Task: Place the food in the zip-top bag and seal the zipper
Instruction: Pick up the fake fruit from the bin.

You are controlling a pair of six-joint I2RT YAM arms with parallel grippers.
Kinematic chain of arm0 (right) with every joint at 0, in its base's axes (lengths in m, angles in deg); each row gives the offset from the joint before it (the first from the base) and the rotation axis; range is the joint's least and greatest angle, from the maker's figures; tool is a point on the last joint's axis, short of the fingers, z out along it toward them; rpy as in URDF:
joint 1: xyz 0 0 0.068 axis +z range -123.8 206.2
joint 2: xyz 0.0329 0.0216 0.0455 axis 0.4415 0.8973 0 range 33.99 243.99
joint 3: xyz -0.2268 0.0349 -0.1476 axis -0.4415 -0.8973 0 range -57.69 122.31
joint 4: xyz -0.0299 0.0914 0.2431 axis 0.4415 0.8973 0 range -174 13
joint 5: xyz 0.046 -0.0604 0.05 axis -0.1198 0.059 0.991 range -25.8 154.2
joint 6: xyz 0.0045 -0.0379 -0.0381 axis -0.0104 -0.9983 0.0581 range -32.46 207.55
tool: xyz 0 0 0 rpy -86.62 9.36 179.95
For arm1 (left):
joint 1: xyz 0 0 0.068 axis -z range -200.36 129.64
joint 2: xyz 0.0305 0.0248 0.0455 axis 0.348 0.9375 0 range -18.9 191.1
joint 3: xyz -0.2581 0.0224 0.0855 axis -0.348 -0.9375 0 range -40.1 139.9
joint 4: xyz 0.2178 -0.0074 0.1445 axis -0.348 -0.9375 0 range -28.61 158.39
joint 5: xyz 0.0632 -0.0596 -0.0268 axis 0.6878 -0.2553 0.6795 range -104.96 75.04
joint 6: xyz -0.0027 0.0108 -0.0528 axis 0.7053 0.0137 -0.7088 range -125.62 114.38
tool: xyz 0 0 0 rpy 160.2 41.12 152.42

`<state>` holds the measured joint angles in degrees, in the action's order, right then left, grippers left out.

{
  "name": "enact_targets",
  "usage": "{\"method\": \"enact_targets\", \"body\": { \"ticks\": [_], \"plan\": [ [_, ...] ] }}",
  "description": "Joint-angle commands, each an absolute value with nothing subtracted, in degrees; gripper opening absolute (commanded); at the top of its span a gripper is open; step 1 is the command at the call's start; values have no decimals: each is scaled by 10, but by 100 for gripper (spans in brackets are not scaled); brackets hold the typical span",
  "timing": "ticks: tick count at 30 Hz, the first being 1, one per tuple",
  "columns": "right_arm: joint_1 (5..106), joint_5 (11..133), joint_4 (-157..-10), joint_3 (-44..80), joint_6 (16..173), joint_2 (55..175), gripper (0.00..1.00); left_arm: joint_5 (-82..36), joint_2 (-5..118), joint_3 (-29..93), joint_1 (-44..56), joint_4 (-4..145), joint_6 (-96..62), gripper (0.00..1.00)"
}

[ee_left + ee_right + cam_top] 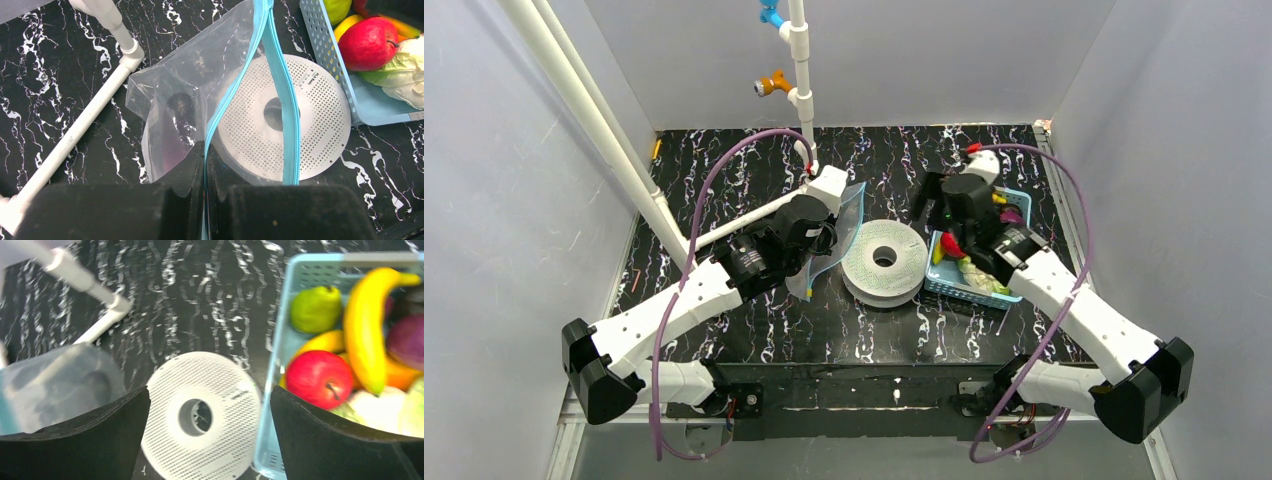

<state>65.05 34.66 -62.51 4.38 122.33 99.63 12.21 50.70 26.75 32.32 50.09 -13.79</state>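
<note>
The clear zip-top bag is held up above the table beside a white perforated spool. My left gripper is shut on one side of its teal zipper. The other zipper side hangs apart, so the mouth is open. A dark purple eggplant shows dimly inside the bag. My right gripper is open and empty, above the spool and the left rim of the blue basket. In the basket lie a red apple, a banana and a green pear.
The basket also holds a yellow-orange piece, a purple piece and a pale cabbage. A white pipe runs slantwise behind the left arm, with a pipe post at the back. The spool sits between bag and basket.
</note>
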Motion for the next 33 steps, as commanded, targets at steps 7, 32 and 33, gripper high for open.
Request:
{"method": "enact_targets", "body": {
  "ticks": [7, 32, 33],
  "plan": [
    [454, 514, -572, -18, 1250, 1003, 98, 130, 506, 269, 324, 504, -147, 0],
    [450, 443, -548, 37, 1181, 1191, 60, 134, 515, 271, 324, 500, -146, 0],
    [451, 436, -548, 35, 1177, 1177, 58, 133, 515, 271, 324, 500, -147, 0]
  ]
}}
